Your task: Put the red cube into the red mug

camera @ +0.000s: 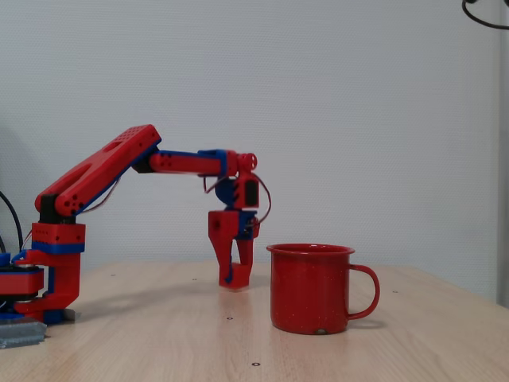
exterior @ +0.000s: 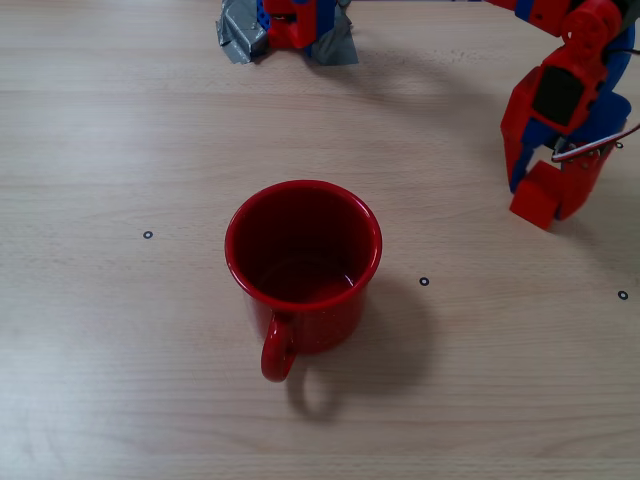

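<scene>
The red mug (exterior: 303, 262) stands upright in the middle of the table, and its handle (exterior: 278, 348) points at the near edge in a fixed view. Its inside looks empty. The mug (camera: 310, 288) is near the middle in a fixed view. My gripper (exterior: 545, 195) hangs at the right, well away from the mug, pointing down. It is shut on the red cube (exterior: 536, 196), which sits between the fingertips at or just above the tabletop. From the side, the gripper (camera: 233, 274) is left of the mug and farther back, and the cube (camera: 231, 278) shows only as a small block at its tip.
The arm's base (exterior: 290, 22) is fixed at the table's far edge with grey tape (exterior: 240, 35). Small black ring marks (exterior: 424, 281) dot the wooden tabletop. A pale wall (camera: 358, 119) rises behind the table.
</scene>
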Controlling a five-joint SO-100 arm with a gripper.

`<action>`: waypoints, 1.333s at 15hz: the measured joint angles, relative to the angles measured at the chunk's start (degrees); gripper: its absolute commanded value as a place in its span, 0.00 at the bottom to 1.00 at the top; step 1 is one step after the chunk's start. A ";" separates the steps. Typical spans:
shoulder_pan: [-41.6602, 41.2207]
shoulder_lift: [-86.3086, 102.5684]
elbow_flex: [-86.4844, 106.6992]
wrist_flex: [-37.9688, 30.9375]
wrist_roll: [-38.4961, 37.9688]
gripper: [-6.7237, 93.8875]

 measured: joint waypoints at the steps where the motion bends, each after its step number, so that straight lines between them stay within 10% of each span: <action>1: 0.35 4.39 1.58 1.67 0.62 0.07; 20: 30.32 67.32 32.26 -1.41 2.81 0.07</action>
